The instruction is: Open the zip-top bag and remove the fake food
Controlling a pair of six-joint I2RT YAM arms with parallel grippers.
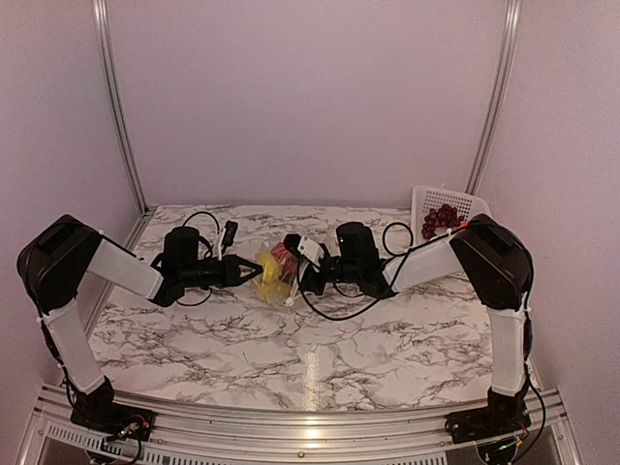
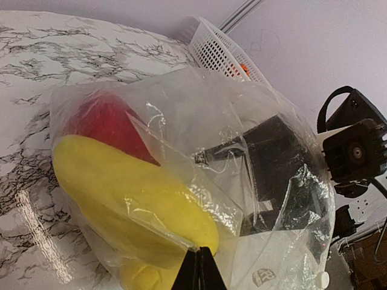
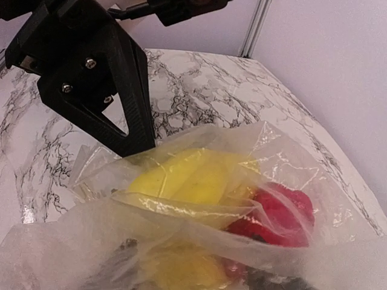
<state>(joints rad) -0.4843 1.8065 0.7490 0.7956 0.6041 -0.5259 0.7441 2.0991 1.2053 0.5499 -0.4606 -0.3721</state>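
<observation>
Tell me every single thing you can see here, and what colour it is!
zip-top bag: one, clear, middle of the table, between the two claws
yellow fake food: count unclear, yellow, inside the bag
red fake food: at least one, red, inside the bag beside the yellow
grapes: one bunch, dark purple, in the basket
basket: one, white lattice, table's far right corner
table: one, white marble, grey veins
cables: a few, black, on the arms behind the claws
arms: two, black and white, near edge
left claw: black, shut on the bag's plastic
right claw: black, at the bag's other side; partly open
</observation>
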